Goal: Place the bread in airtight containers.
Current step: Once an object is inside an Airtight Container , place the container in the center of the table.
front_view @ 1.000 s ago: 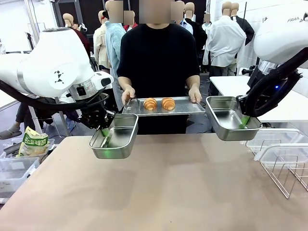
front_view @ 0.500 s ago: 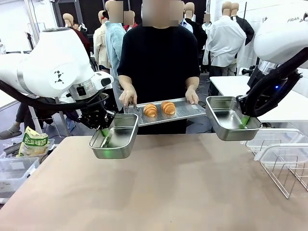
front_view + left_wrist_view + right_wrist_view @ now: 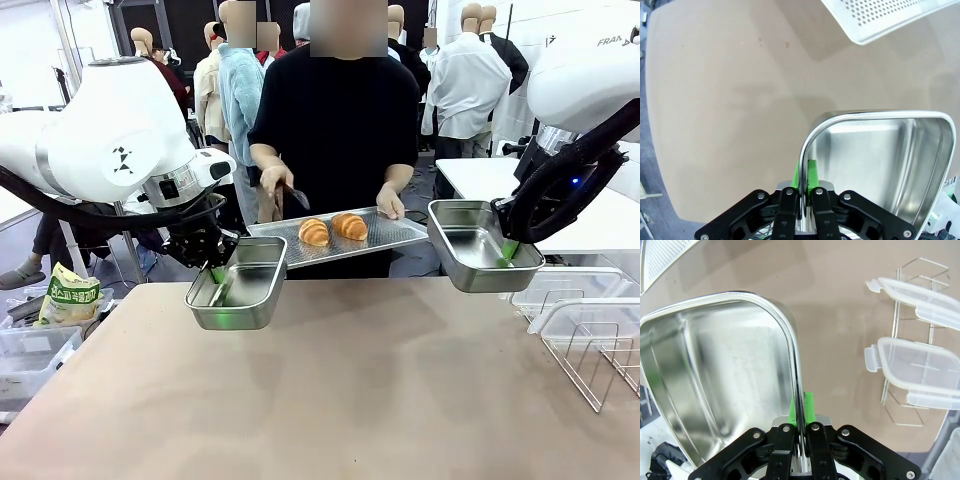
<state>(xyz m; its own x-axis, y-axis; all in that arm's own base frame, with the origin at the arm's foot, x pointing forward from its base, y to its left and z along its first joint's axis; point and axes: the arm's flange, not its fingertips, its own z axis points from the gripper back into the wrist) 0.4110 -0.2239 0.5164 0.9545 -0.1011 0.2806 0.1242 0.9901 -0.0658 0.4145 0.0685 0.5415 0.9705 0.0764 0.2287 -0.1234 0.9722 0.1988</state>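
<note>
Two golden croissant rolls, the bread [image 3: 333, 229], lie on a perforated steel tray [image 3: 390, 238] that a person holds by one hand, tilted down toward my left. My left gripper [image 3: 217, 277] is shut on the rim of one steel airtight container [image 3: 240, 285], held above the table just under the tray's low end. In the left wrist view the left gripper [image 3: 805, 187] pinches that container's wall [image 3: 875, 160]. My right gripper [image 3: 508, 252] is shut on the other airtight container [image 3: 475, 245]; the right wrist view shows the right gripper [image 3: 801, 427] clamping its rim [image 3: 720, 365]. Both containers are empty.
Clear plastic lids [image 3: 570, 290] rest on a wire rack [image 3: 600, 360] at the table's right, also seen as lids [image 3: 915, 370] in the right wrist view. The person's other hand [image 3: 275, 183] holds tongs above the tray. A snack bag [image 3: 68, 296] sits off the table's left edge.
The person has let go of the tray's left end, lifted that hand with tongs, and tilted the tray lower toward my left container. Both arms have stayed still.
</note>
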